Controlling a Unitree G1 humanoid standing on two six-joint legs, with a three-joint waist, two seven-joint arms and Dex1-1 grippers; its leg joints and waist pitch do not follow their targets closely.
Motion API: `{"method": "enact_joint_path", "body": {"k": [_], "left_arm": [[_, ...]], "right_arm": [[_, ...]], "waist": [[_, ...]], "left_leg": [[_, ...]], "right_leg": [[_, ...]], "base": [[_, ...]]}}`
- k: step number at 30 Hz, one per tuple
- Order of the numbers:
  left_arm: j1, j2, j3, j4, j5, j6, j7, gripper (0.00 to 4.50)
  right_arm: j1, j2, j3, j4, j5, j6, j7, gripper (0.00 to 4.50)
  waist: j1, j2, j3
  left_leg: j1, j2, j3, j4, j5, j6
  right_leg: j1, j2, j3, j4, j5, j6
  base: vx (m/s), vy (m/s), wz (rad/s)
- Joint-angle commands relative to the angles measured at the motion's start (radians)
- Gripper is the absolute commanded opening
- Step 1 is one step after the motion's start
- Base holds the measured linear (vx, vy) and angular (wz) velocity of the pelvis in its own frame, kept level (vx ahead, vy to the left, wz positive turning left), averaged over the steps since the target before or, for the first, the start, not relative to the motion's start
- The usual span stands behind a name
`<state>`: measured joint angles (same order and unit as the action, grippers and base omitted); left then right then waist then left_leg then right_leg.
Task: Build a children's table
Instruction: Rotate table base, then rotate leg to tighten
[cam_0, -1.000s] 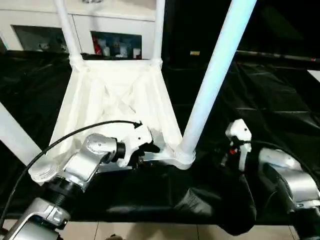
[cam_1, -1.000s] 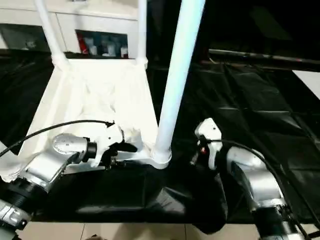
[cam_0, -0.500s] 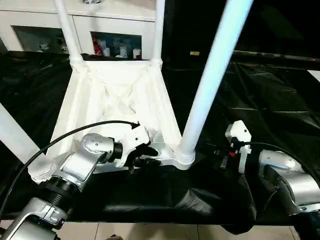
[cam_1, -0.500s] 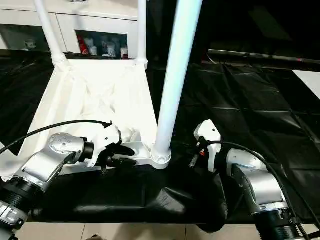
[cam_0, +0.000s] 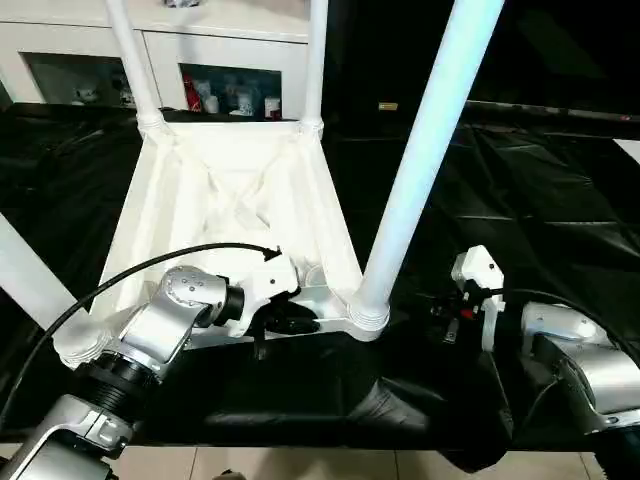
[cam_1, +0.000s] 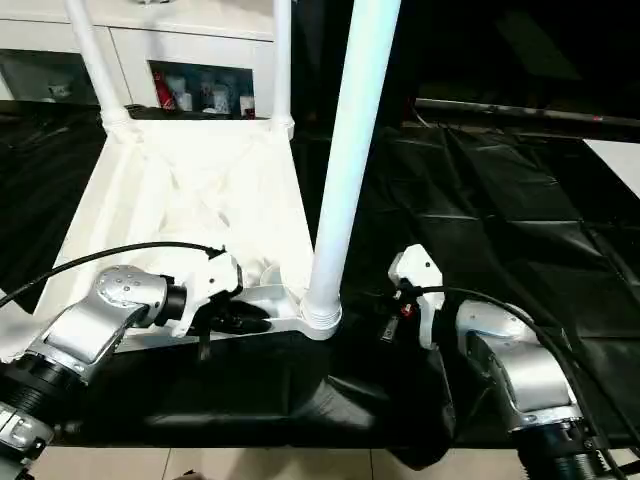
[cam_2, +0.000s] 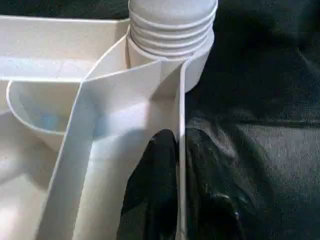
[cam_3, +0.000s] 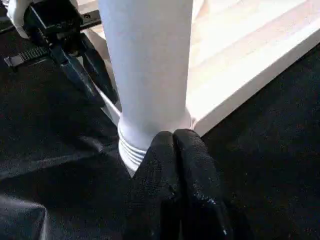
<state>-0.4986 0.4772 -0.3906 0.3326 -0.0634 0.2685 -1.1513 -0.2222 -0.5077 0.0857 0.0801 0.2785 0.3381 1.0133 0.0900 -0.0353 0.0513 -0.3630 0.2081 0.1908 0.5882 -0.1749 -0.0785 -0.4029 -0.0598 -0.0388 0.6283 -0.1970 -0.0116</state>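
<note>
Left gripper (cam_2: 180, 165): jaws clamped on near rim wall of tabletop (cam_0: 235, 190), which lies upside down on counter (cam_0: 560, 210), beside corner socket holding near leg (cam_0: 425, 150). Right gripper (cam_3: 175, 150): jaws together, empty, tips just beside that leg's ribbed base. Step, judged: steadying top, checking leg seating. Next move needs firm downward press or twist. Surface: black draped cloth, wrinkled. Room: white glass-door cabinet (cam_0: 230, 70) behind.

Both silver forearms reaching forward. Left gripper (cam_2: 179, 165) pinched on thin wall of tabletop (cam_0: 180, 200), one finger each side. Right gripper (cam_3: 173, 150) fingers pressed together, empty, tips near base of leg (cam_3: 147, 65).
</note>
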Motion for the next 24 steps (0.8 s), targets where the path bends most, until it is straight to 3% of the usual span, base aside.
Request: {"method": "enact_joint_path", "body": {"k": [1, 3, 6, 11, 12, 17, 19, 22, 24], "left_arm": [[0.030, 0.016, -0.034, 0.024, 0.025, 0.029, -0.023, 0.04], [0.030, 0.013, -0.033, 0.028, 0.029, 0.023, -0.018, 0.04], [0.022, -0.002, -0.024, 0.046, 0.032, 0.012, -0.001, 0.00], [0.014, -0.007, -0.026, 0.050, 0.029, 0.017, -0.007, 0.00], [0.011, -0.008, -0.026, 0.051, 0.030, 0.016, -0.008, 0.00], [0.007, -0.008, -0.027, 0.059, 0.034, 0.007, -0.008, 0.00], [0.005, -0.010, -0.027, 0.063, 0.036, 0.005, -0.009, 0.00], [0.005, -0.011, -0.026, 0.065, 0.036, 0.004, -0.007, 0.00], [0.004, -0.011, -0.026, 0.065, 0.037, 0.003, -0.007, 0.00]], "right_arm": [[0.010, -0.015, -0.018, -0.011, 0.021, 0.011, 0.021, 0.31], [0.020, -0.017, -0.026, -0.026, 0.056, 0.040, 0.044, 0.31], [0.040, -0.035, -0.014, -0.056, 0.087, 0.077, 0.088, 0.67], [0.029, -0.012, 0.003, -0.043, 0.084, 0.059, 0.079, 1.10], [0.015, 0.006, 0.021, -0.021, 0.044, 0.014, 0.050, 1.22], [-0.004, 0.031, 0.053, 0.021, -0.023, -0.052, 0.001, 1.49], [-0.010, 0.052, 0.046, 0.039, -0.017, -0.066, -0.012, 1.81], [-0.027, 0.070, 0.036, 0.068, -0.014, -0.077, -0.028, 1.91], [-0.034, 0.069, 0.040, 0.077, -0.013, -0.067, -0.020, 2.24]], "waist": [[0.006, 0.005, -0.055], [0.005, 0.005, -0.056], [0.007, 0.002, -0.058], [0.006, 0.004, -0.053], [0.007, 0.005, -0.054], [0.003, 0.005, -0.055], [0.003, 0.004, -0.054], [-0.001, 0.004, -0.052], [0.001, 0.006, -0.051]], "left_leg": [[0.011, 0.021, -0.014, -0.067, -0.250, 0.007], [0.011, 0.022, -0.015, -0.067, -0.256, 0.010], [0.009, 0.023, -0.015, -0.066, -0.240, 0.017], [0.014, 0.022, -0.017, -0.069, -0.280, 0.005], [0.014, 0.023, -0.017, -0.069, -0.277, 0.003], [0.012, 0.021, -0.017, -0.070, -0.269, -0.007], [0.013, 0.021, -0.016, -0.071, -0.274, -0.003], [0.014, 0.019, -0.018, -0.072, -0.301, -0.004], [0.020, 0.022, -0.017, -0.071, -0.311, -0.006]], "right_leg": [[0.044, -0.069, 0.040, -0.092, -0.265, -0.163], [0.045, -0.068, 0.040, -0.093, -0.269, -0.160], [0.047, -0.067, 0.039, -0.089, -0.239, -0.164], [0.042, -0.071, 0.039, -0.100, -0.344, -0.146], [0.041, -0.071, 0.040, -0.099, -0.338, -0.146], [0.042, -0.070, 0.040, -0.095, -0.302, -0.154], [0.042, -0.070, 0.040, -0.096, -0.307, -0.154], [0.040, -0.071, 0.039, -0.103, -0.371, -0.140], [0.034, -0.071, 0.040, -0.107, -0.398, -0.131]], "base": [[0.000, 0.000, 0.00], [0.000, 0.000, 0.00], [0.000, 0.000, 0.00], [0.000, 0.000, 0.00], [0.000, 0.000, 0.00], [0.000, 0.000, 0.00], [0.000, 0.000, 0.00], [0.000, 0.000, 0.00], [0.000, 0.000, 0.00]]}}
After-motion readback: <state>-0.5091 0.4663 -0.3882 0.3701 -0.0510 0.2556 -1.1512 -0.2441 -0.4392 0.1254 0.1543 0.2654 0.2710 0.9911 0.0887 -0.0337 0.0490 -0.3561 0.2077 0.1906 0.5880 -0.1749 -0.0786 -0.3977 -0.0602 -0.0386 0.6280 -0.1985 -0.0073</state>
